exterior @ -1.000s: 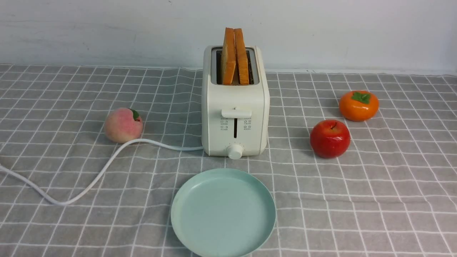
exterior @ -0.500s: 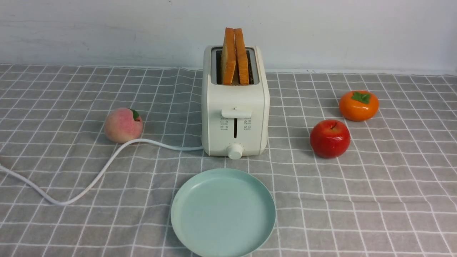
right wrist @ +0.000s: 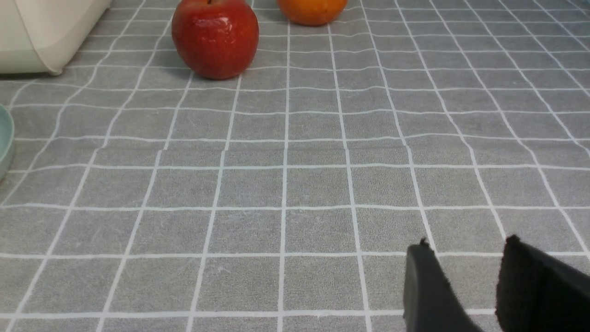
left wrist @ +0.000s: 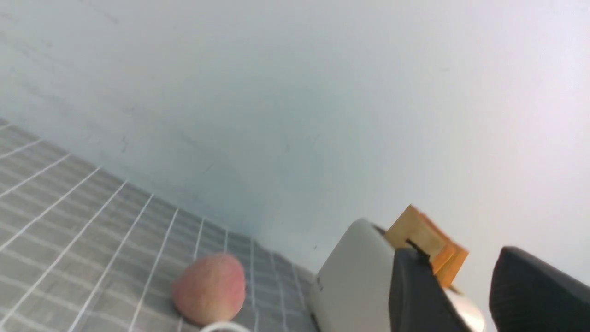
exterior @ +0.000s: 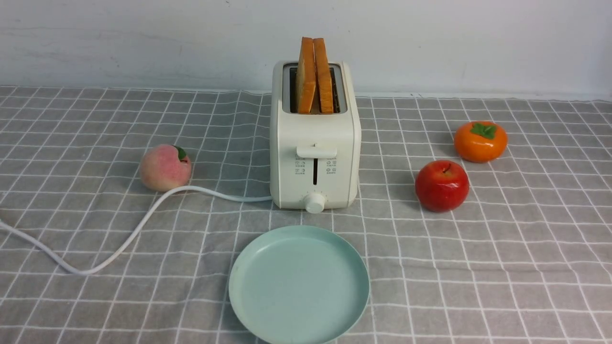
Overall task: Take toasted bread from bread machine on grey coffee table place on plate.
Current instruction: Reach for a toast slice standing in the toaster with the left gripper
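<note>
Two square slices of toasted bread (exterior: 314,76), golden-faced with darker orange-brown crusts, stand upright side by side in the slots of the bread machine (exterior: 314,167). The bread machine is a smooth cream-white box with rounded corners, set toward the middle of the far edge of the surface (exterior: 526,248), which is grey cloth checked with white grid lines. Its front carries a slide lever (exterior: 316,151), a round knob (exterior: 315,202) and small printed icons (exterior: 330,167), too small to read. A white cord (exterior: 129,236) curls toward the left edge past a fuzzy peach (exterior: 165,168). A round, shallow mint-green plate (exterior: 299,286) lies bare by the near edge. A glossy red apple (exterior: 442,185) and an orange persimmon (exterior: 480,141) sit toward the right edge. The left gripper (left wrist: 454,258) and the right gripper (right wrist: 465,244) each show dark fingers parted, with nothing between them.
</note>
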Motion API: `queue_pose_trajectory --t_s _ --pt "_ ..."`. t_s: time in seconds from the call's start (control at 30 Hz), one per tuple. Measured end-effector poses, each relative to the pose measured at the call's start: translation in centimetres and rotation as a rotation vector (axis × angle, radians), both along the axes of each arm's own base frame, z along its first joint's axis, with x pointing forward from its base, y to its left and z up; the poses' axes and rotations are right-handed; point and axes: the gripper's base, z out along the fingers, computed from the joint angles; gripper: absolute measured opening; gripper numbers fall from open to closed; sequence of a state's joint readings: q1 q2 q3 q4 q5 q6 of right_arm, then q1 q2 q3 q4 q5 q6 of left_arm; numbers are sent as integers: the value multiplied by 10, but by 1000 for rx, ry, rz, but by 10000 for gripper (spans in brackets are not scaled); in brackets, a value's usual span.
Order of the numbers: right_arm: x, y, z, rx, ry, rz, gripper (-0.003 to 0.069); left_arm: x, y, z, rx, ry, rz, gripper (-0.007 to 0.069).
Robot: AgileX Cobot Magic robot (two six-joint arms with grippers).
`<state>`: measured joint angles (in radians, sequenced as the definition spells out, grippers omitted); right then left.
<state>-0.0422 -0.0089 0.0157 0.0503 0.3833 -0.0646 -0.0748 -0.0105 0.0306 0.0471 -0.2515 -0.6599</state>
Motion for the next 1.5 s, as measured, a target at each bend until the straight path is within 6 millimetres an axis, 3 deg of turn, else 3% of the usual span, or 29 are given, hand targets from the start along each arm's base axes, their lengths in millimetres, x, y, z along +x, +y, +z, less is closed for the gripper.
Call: queue_pose_trajectory --t_s 0.07,0.23,0.33,0.4,0.43,0.5,0.6,0.63,0.7,0.83,0.93,1.0,1.03,1.07,1.2,1.3,1.33,1.47,1.5 --pt "0 1 1 26 -15 0 240 -1 0 3 -4 -36 -2 239" --pt "4 4 17 484 -210 -45 240 -7 1 16 -79 -186 -22 219" --pt "4 0 28 726 -338 -89 240 -10 3 22 -155 -254 -36 116" --pt "4 -3 33 791 -399 -109 240 -11 4 28 -187 -259 -45 11" --pt "4 -3 33 796 -403 -111 240 -11 4 30 -187 -262 -45 3" --pt "4 -4 35 785 -426 -117 240 -10 4 47 -209 -264 -56 -14" --pt "3 -5 37 807 -442 -125 240 -4 2 104 -270 -197 -90 -14" --pt "3 -5 39 826 -439 -120 240 0 2 111 -268 -139 -90 -14" --pt "-1 1 60 849 -422 -57 226 15 0 144 -211 58 -53 -14" --pt "-14 15 119 707 -358 84 146 50 2 166 -74 471 53 -14" --pt "-12 21 153 602 -259 135 64 72 1 166 37 698 68 -14" --pt "4 26 177 490 -49 171 -12 104 -9 161 152 902 -20 -14" --pt "2 26 179 477 -46 176 -12 107 -10 160 157 907 -30 -14" --pt "16 27 188 413 76 189 -16 124 -20 156 196 964 -146 -14" --pt "39 28 183 344 294 207 -3 160 -41 162 224 974 -374 -14" --pt "46 28 177 333 360 207 16 188 -53 177 241 957 -457 -14" --pt "46 28 177 333 360 207 18 189 -54 178 248 958 -464 -14" --pt "47 27 174 335 357 202 37 217 -84 184 358 967 -526 -14" --pt "48 27 169 343 360 198 44 227 -105 182 427 976 -553 -14"
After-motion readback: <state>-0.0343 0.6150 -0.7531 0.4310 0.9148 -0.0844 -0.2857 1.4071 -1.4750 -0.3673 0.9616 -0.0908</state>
